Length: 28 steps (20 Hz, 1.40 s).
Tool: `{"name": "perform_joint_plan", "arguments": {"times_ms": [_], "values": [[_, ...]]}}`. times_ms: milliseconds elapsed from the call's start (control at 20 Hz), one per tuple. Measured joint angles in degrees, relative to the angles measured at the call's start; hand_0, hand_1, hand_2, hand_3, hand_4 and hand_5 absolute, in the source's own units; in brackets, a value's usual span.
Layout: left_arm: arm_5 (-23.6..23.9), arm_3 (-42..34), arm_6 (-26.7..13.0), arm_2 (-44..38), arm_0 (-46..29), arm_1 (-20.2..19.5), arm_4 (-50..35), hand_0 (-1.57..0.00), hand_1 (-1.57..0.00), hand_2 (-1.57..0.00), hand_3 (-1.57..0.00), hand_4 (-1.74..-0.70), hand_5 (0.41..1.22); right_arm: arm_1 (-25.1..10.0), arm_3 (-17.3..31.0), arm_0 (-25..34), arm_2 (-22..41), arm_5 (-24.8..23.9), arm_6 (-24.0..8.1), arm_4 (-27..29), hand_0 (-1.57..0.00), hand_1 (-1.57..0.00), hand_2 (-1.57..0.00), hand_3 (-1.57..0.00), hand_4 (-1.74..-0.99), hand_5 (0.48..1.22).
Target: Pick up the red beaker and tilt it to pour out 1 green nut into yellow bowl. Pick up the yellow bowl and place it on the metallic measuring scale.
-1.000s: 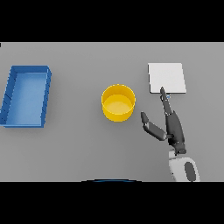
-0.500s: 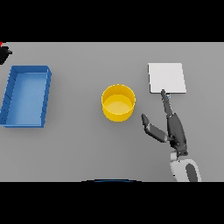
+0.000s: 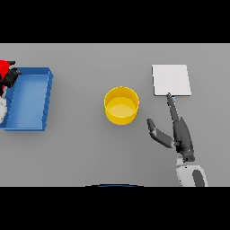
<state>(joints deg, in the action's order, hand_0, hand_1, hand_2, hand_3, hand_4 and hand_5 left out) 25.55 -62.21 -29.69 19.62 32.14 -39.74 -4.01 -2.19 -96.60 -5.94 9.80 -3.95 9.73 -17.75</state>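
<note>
red beaker [image 3: 4, 68] at far left edge, my left hand [image 3: 11, 77] there, grip unclear | looks light, rigid, slick; grab mid-wall | right hand [image 3: 179, 133] relaxed open beside yellow bowl [image 3: 121, 105]

Nothing to read here, honestly. The yellow bowl [image 3: 121, 105] is plain with no print, the blue tray [image 3: 28, 99] has bare walls, and the metallic measuring scale [image 3: 170, 80] is just a blank pale square with no digits readable on the small display at its front edge. The red beaker [image 3: 4, 68] at the left edge is mostly cut off, and the bit that shows carries no markings. The grey table [image 3: 90, 152] has no signs either.
</note>
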Motion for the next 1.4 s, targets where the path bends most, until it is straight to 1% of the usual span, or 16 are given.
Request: {"name": "perform_joint_plan", "arguments": {"times_ms": [100,150,200,300,350,400,450,600,700,800,900,1050,1100,1150,1200,1400], "values": [[1.27,-1.56,-1.28,0.99,-1.26,-0.41,-0.55,-1.57,-1.57,-1.57,-1.56,-1.74,1.046,-0.19,0.24,0.06,0.12,-0.37,-0.82,-0.88,0.00,0.00,0.00,0.00,-1.013,0.644],[1.70,-1.94,-1.10,1.62,-2.15,-0.99,-0.37,-1.57,-1.57,-1.57,-1.56,-1.71,0.991,0.42,0.98,-0.37,0.46,-0.83,-0.20,-1.29,0.00,0.00,0.00,0.00,-1.017,0.638],[2.25,-2.37,-1.70,2.83,-2.32,-1.10,0.28,-1.57,-1.57,-1.57,-1.56,-1.65,0.941,0.43,0.42,-1.01,0.44,-0.96,0.45,-1.20,0.00,0.00,0.00,0.00,-1.021,0.636],[1.82,-2.52,-1.61,3.96,-3.05,-2.08,0.16,-1.57,-1.57,-1.56,-1.54,-1.40,0.848,0.35,0.44,0.42,0.17,-1.35,-0.85,-1.46,0.00,0.00,0.00,0.00,-1.017,0.635],[1.42,-3.71,-1.89,4.35,-3.97,-3.11,0.58,-1.57,-1.54,-1.50,-1.47,-1.28,0.810,0.40,0.39,0.27,0.33,-1.16,-0.44,-1.38,0.00,0.00,0.00,0.00,-1.012,0.634],[0.86,-4.42,-2.26,4.75,-4.36,-3.36,0.58,-1.50,-1.38,-1.35,-1.31,-1.16,0.780,0.37,0.80,0.45,0.09,-0.97,-1.09,-1.01,0.00,0.00,0.00,0.00,-1.009,0.634],[0.25,-5.31,-2.23,5.07,-4.87,-3.65,0.48,-1.39,-1.22,-1.21,-1.14,-1.07,0.749,0.43,0.29,-0.75,0.32,-0.82,0.66,-0.80,0.00,0.00,0.00,0.00,-1.007,0.635],[-1.55,-6.69,-2.93,5.46,-5.67,-4.75,-0.04,-0.77,-0.64,-0.65,-0.61,-0.92,0.677,0.47,0.51,-0.68,0.21,-0.88,0.39,-0.70,0.00,0.00,0.00,0.00,-1.005,0.634],[-3.41,-5.91,-3.04,6.87,-5.01,-4.55,0.70,-0.49,-0.41,-0.42,-0.39,-0.86,0.657,0.41,-0.34,-0.43,0.24,-0.77,0.21,-0.57,0.00,0.00,0.00,0.00,-1.009,0.639],[-5.21,-3.94,-1.98,7.80,-4.48,-4.28,1.28,-0.32,-0.26,-0.27,-0.25,-0.82,0.657,0.44,-0.50,-0.41,0.49,-0.81,-0.15,-0.97,0.00,0.00,0.00,0.00,-1.009,0.639],[-5.98,-3.51,-0.93,7.69,-4.07,-4.33,1.11,-0.20,-0.17,-0.17,-0.16,-0.80,0.652,0.29,-0.24,-0.99,0.55,-0.68,0.64,-0.98,0.00,0.00,0.00,0.00,-1.015,0.642],[-5.31,-1.60,1.46,7.24,-3.60,-3.46,1.20,-0.10,-0.08,-0.09,-0.08,-0.78,0.651,-0.17,0.71,0.08,0.57,-0.68,-1.27,-1.87,0.00,0.00,0.00,0.00,-1.020,0.640],[-5.09,-1.68,2.05,7.22,-3.46,-3.68,1.50,-0.08,-0.07,-0.07,-0.07,-0.77,0.655,-0.86,0.76,0.73,0.98,-0.48,-3.11,-3.19,0.00,0.00,0.00,0.00,-1.014,0.666],[-4.80,-2.07,2.79,7.26,-3.90,-3.88,1.69,-0.07,-0.05,-0.06,-0.05,-0.76,0.657,-2.56,0.36,1.18,1.22,1.59,-1.64,-2.75,0.00,0.00,0.00,0.00,-1.005,0.669],[-4.60,-2.60,3.62,7.34,-4.28,-3.97,1.76,-0.05,-0.04,-0.04,-0.04,-0.76,0.659,-4.00,0.21,2.90,1.70,3.62,-2.65,-2.90,0.00,0.00,0.00,0.00,-1.022,0.674],[-3.87,-3.69,3.24,7.58,-3.84,-3.54,1.80,-0.02,-0.02,-0.02,-0.02,-0.74,0.668,-13.10,2.83,11.70,5.32,10.64,-6.64,-10.75,0.00,0.00,0.00,0.00,-1.122,0.674]]}}
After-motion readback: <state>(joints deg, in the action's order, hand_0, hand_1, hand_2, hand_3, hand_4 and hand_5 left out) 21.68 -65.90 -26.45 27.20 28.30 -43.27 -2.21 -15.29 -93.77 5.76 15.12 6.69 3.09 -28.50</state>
